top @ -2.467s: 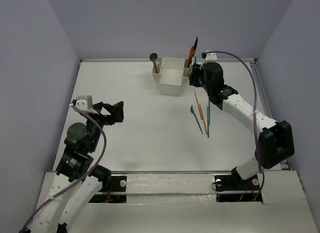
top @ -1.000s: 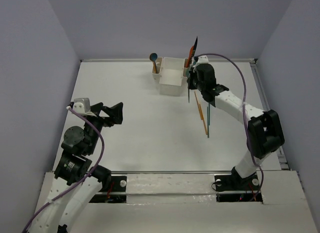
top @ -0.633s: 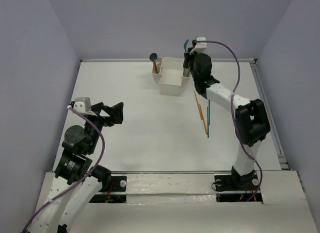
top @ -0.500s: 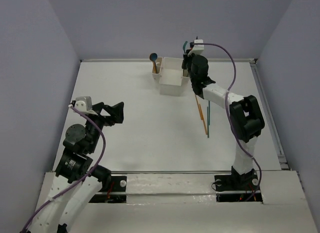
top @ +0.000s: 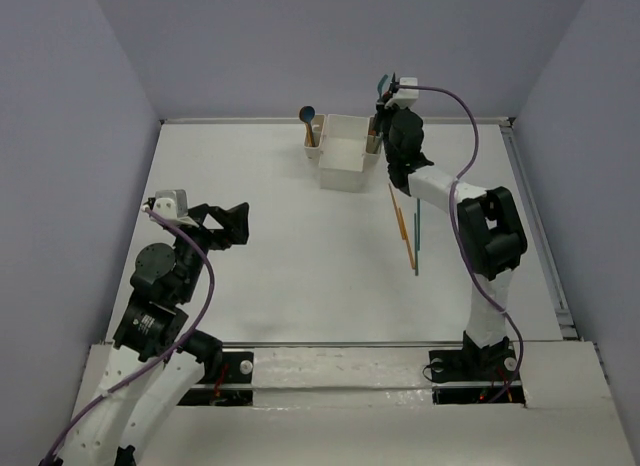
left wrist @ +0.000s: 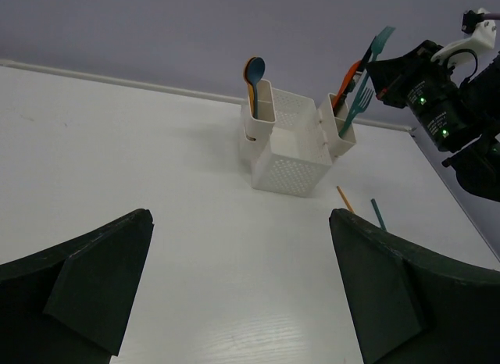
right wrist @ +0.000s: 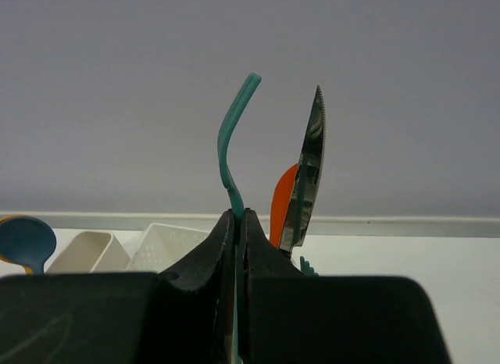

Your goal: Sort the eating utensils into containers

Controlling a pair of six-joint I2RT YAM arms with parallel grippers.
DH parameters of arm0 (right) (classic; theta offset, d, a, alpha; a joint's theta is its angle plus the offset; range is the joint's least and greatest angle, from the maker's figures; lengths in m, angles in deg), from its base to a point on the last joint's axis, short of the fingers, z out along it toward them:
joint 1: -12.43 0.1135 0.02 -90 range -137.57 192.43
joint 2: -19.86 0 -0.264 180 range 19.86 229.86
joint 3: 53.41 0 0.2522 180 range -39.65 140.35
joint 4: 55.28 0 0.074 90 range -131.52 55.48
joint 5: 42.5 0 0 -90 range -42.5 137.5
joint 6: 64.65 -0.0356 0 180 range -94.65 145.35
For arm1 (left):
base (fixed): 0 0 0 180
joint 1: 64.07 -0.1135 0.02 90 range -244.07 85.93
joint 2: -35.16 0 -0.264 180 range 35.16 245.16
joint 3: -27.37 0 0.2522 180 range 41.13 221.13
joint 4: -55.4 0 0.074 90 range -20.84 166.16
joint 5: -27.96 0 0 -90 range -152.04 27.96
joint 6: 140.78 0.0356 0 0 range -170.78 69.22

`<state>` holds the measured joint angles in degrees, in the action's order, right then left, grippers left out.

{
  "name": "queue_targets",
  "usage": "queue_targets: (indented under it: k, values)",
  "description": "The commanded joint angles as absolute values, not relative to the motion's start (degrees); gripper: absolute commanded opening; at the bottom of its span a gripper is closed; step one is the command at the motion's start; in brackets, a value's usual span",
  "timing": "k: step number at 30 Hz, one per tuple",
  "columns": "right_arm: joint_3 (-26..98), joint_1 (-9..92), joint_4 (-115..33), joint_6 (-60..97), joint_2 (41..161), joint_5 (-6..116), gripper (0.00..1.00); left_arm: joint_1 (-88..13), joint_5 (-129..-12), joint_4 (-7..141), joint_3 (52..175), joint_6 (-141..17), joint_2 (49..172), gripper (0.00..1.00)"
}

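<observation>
My right gripper is shut on a slim teal utensil, held upright over the right side compartment of the white caddy. That compartment holds an orange utensil, a dark serrated knife and a teal fork. In the left compartment stands a blue spoon. Two orange chopsticks and two teal chopsticks lie on the table right of the caddy. At the near left, my left gripper is open and holds nothing.
The white table has a raised back edge just behind the caddy, and grey walls on three sides. The right arm reaches over the four chopsticks. The caddy's big middle bin looks empty.
The teal utensil, lying on the table beside the chopsticks earlier, has been lifted by my right gripper and carried back over the caddy's right compartment. The left arm has barely moved.
</observation>
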<state>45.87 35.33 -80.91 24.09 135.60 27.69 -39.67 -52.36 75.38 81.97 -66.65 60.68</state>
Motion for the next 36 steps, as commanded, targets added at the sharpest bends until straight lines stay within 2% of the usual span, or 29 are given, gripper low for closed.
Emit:
queue_targets:
  k: [1, 5, 6, 9, 11, 16, 17, 20, 24, 27, 30, 33, 36]
  values:
    - [44.6, 35.5, -85.6, 24.6, 135.8, 28.1, 0.00, -40.4, -52.5, 72.7, 82.1, -66.2, 61.2, 0.99]
    - [41.6, 35.5, -85.6, 23.6, 134.9, 31.1, 0.12, -40.4, -52.7, 72.6, 82.1, -66.2, 61.2, 0.99]
    - [41.0, 35.5, -85.6, 23.5, 134.6, 31.2, 0.12, -40.4, -52.8, 72.6, 82.1, -66.2, 61.2, 0.99]
    - [39.3, 35.5, -85.5, 23.1, 133.0, 31.2, 0.32, -40.4, -52.9, 72.6, 82.1, -66.2, 61.1, 0.99]
    - [39.7, 35.5, -81.8, 23.4, 131.9, 31.8, 0.54, -40.4, -52.9, 72.6, 82.1, -66.2, 60.9, 0.99]
    - [40.8, 35.5, -76.2, 22.5, 129.0, 32.2, 0.73, -41.0, -53.1, 72.7, 82.0, -66.6, 60.8, 0.99]
    - [40.9, 35.5, -74.8, 22.4, 128.2, 32.2, 0.74, -41.0, -53.2, 72.7, 82.0, -66.6, 60.9, 0.99]
    - [39.6, 35.5, -67.2, 19.7, 123.3, 31.4, 0.74, -41.0, -53.2, 72.6, 81.9, -66.8, 61.2, 0.99]
    - [29.5, 35.5, -61.5, 11.9, 112.8, 31.9, 0.68, -41.0, -54.5, 72.2, 81.8, -67.4, 62.3, 0.99]
    - [24.0, 35.5, -47.6, 7.1, 107.9, 32.0, 0.46, -41.0, -57.9, 71.4, 81.7, -68.7, 63.8, 0.99]
    - [19.6, 35.5, -39.0, 4.8, 106.1, 33.5, 0.29, -41.0, -60.8, 70.2, 81.7, -71.1, 66.1, 0.94]
    - [18.0, 32.9, -35.2, 4.8, 106.6, 36.4, 0.26, -41.0, -64.1, 69.5, 82.2, -72.2, 68.3, 0.93]
    - [22.3, 31.6, -27.5, 7.6, 110.5, 40.6, 0.26, -41.0, -62.9, 69.8, 82.3, -71.6, 69.7, 0.93]
